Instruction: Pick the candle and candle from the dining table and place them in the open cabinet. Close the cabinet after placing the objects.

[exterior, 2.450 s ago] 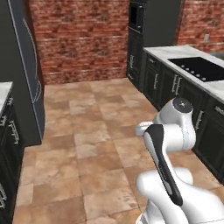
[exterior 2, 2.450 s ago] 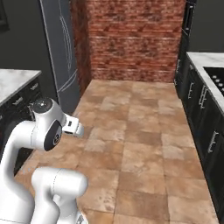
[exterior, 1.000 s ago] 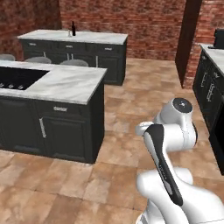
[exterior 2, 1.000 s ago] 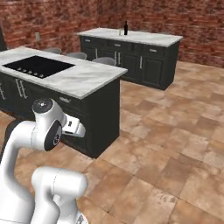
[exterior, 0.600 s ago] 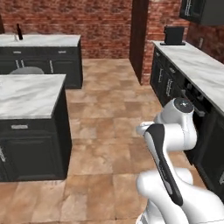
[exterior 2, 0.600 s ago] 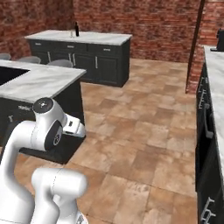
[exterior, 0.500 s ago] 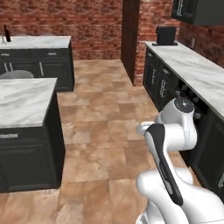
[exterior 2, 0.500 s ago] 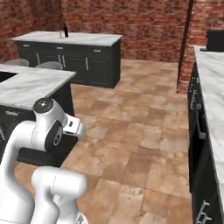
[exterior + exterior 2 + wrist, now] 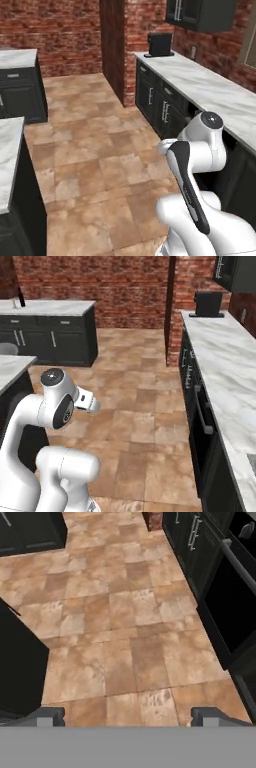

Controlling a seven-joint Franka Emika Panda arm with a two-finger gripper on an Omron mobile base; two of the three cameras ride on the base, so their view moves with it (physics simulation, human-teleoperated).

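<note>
**Base is swinging through the kitchen, nothing in the pincer, candles nowhere close**

So the arm is sitting tucked up over the base while the whole rig is turning. In the hand view the pincer (image 9: 128,716) is pointing down at the tiled floor (image 9: 125,627) with its two tips spread wide apart and nothing between them.

Task stuff: I'm not making out either candle from here. In the right base view there's a long marble-topped counter (image 9: 55,306) far across the floor from the arm, with a thin dark thing standing at its left end, too small to tell what. A black wall cabinet (image 9: 200,12) is hanging above the right-hand counter (image 9: 210,90), nearer than the dark box (image 9: 160,45) sitting on it.

What I'd be worrying about:
- the base is running close alongside that right-hand counter, so a tight turn could be clipping the black fronts with the elbow
- stopping at the wrong counter, since there are several marble tops
- the near island corner (image 9: 10,150) is crowding the other side

Versus half a second ago: the whole picture is sliding, so that's the camera turning, not the furniture. The dark box and brick pillar are shifting toward the middle of the left base view. Arm pose is staying the same.
</note>
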